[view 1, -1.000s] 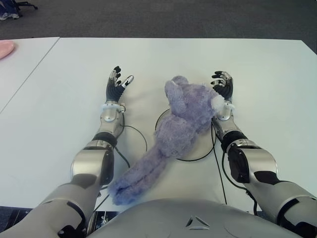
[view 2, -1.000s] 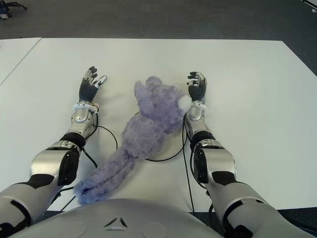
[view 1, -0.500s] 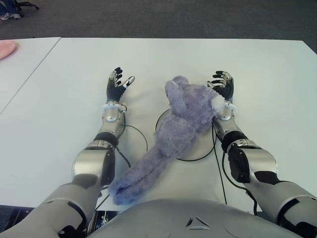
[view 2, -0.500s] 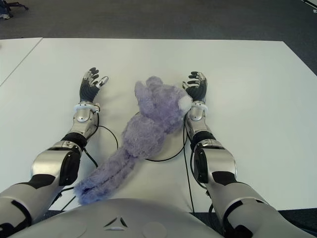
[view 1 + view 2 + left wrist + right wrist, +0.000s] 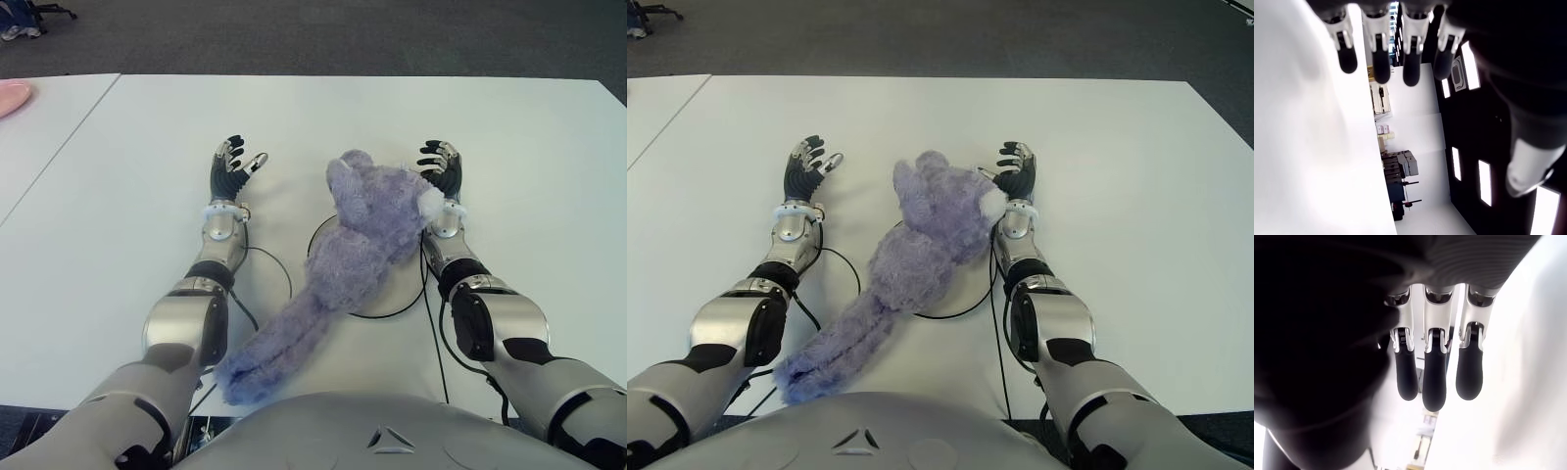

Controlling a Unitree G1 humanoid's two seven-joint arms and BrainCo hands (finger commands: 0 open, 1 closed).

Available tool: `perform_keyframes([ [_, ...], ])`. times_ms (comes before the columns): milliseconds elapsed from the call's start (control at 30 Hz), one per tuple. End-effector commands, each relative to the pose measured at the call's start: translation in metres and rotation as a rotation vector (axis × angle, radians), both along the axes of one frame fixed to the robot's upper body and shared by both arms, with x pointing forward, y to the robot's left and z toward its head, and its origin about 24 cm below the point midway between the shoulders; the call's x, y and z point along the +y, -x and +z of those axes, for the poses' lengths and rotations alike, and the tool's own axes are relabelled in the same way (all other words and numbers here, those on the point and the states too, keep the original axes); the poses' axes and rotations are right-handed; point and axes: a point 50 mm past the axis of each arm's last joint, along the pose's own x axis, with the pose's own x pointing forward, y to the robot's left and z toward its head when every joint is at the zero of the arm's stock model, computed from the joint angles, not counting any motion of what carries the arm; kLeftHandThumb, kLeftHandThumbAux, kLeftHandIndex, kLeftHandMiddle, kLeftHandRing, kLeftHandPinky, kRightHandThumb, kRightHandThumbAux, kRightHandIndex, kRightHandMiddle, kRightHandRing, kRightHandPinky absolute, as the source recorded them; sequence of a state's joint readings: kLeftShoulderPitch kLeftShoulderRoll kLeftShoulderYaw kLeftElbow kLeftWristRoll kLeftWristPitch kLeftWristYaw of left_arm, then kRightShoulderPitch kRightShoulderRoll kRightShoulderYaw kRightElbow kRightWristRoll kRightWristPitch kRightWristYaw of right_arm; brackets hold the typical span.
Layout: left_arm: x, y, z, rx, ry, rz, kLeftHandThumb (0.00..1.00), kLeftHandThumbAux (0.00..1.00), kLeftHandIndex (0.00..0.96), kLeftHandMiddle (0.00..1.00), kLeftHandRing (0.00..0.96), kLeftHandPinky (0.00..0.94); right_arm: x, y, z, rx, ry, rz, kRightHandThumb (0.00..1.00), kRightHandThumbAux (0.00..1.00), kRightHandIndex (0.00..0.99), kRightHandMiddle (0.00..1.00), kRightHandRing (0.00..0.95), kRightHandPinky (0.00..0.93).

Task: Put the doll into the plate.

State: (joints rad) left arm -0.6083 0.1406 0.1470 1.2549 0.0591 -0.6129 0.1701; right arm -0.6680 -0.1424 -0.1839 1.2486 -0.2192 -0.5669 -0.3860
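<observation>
Surface: white bench (image 5: 549, 147), broad and bare toward the far side; dark carpeted floor (image 5: 343, 34) beyond its far edge.
Adjoining item: second white bench (image 5: 39, 137) at the far left, carrying a pink object (image 5: 12, 96) cut off by the frame edge; what it is cannot be told.
Doll: purple plush doll (image 5: 362, 235), lying lengthways between the two forearms, head toward the far side, long lower body trailing near and left to the bench's near edge.
Plate: white plate (image 5: 411, 284), dark-rimmed, under the doll's head and upper body; only arcs of the rim show on either side.
Cables: thin black cables (image 5: 265, 257) run across the bench beside both forearms.
Left robot hand: left robot hand (image 5: 231, 168), left of the doll and apart from it, fingers spread and extended, holding nothing; its wrist view shows straight fingers with nothing between them.
Right robot hand: right robot hand (image 5: 443, 166), just right of the doll's head, fingers extended and apart, holding nothing; whether it touches the plush cannot be told.
Task status, done: doll's head and torso judged to sit over the plate; both hands empty.
Task status, left: lower body and legs overhang the plate toward the near left, so placement reads as partial or roughly finished; a tidier fit would call for gathering the trailing part inward.
</observation>
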Motion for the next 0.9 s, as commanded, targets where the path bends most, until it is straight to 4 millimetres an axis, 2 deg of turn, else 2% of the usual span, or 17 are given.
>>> perform_keyframes([
  [33,-0.0103,0.0737,-0.0907,0.454,0.062,0.027,0.0,0.714,0.198,0.189,0.16,0.16,-0.0003,0.0733,-0.0932,0.408,-0.052,-0.061,0.0,0.995,0.302,0.354,0.44,0.487],
  [233,-0.0095,0.0737,-0.0909,0.459,0.054,0.028,0.0,0.735,0.196,0.186,0.16,0.171,0.0005,0.0731,-0.0933,0.413,-0.042,-0.058,0.0,0.995,0.307,0.358,0.432,0.452],
  [533,-0.0085,0.0736,-0.0909,0.462,0.05,0.028,0.0,0.74,0.199,0.179,0.159,0.181,0.0013,0.073,-0.0937,0.418,-0.048,-0.059,0.0,0.978,0.301,0.352,0.436,0.496],
  [900,-0.0078,0.074,-0.0915,0.473,0.029,0.024,0.0,0.739,0.199,0.178,0.158,0.174,0.0015,0.0735,-0.094,0.416,-0.05,-0.062,0.0,0.972,0.3,0.347,0.436,0.49],
])
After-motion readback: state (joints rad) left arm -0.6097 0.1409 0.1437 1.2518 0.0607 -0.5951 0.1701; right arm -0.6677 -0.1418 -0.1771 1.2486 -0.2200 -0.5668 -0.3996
